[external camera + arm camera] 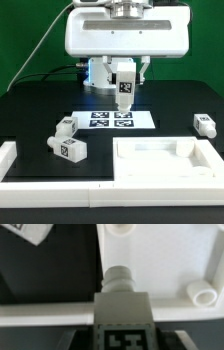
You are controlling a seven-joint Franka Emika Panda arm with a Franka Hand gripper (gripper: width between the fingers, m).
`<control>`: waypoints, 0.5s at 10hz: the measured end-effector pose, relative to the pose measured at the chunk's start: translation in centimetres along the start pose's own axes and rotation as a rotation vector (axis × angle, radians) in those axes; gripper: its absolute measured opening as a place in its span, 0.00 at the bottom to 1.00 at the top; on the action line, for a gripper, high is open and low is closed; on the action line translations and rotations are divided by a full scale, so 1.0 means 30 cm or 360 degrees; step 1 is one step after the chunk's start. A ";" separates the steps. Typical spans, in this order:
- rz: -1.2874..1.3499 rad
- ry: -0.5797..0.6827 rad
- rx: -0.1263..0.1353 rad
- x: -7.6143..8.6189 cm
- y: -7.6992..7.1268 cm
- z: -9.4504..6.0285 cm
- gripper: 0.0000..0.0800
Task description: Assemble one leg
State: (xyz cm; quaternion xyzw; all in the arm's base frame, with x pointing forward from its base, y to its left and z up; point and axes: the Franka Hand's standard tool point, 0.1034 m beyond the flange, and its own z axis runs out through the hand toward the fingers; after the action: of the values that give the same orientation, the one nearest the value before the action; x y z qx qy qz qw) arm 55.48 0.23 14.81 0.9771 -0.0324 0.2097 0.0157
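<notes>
Wrist view: end effector (125, 80) clamps boxy, ridge-tipped white leg (122, 308).

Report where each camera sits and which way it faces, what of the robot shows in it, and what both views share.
Exterior view: off the arm, somewhat raised, facing the arm head-on across the black table; shows the arm's white body and the gripper holding the leg above the marker board.
Wrist view: on the wrist, looking down along the held leg onto the white panel; of the robot itself, little shows clearly.
Shared: the leg, the white panel, the black table.
</notes>
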 end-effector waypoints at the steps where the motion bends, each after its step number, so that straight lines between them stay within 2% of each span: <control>1: -0.0007 0.0101 -0.0001 0.016 -0.038 0.034 0.36; 2: 0.0042 0.0203 0.0022 0.053 -0.103 0.051 0.36; 3: 0.0136 0.0293 0.0071 0.111 -0.207 0.057 0.36; 4: 0.0208 0.0388 0.0103 0.145 -0.301 0.063 0.36; 5: 0.0181 0.0393 0.0099 0.126 -0.344 0.073 0.36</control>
State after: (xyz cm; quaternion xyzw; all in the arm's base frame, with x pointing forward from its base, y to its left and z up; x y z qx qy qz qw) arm 60.53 10.22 14.18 0.9405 -0.0791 0.3298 -0.0225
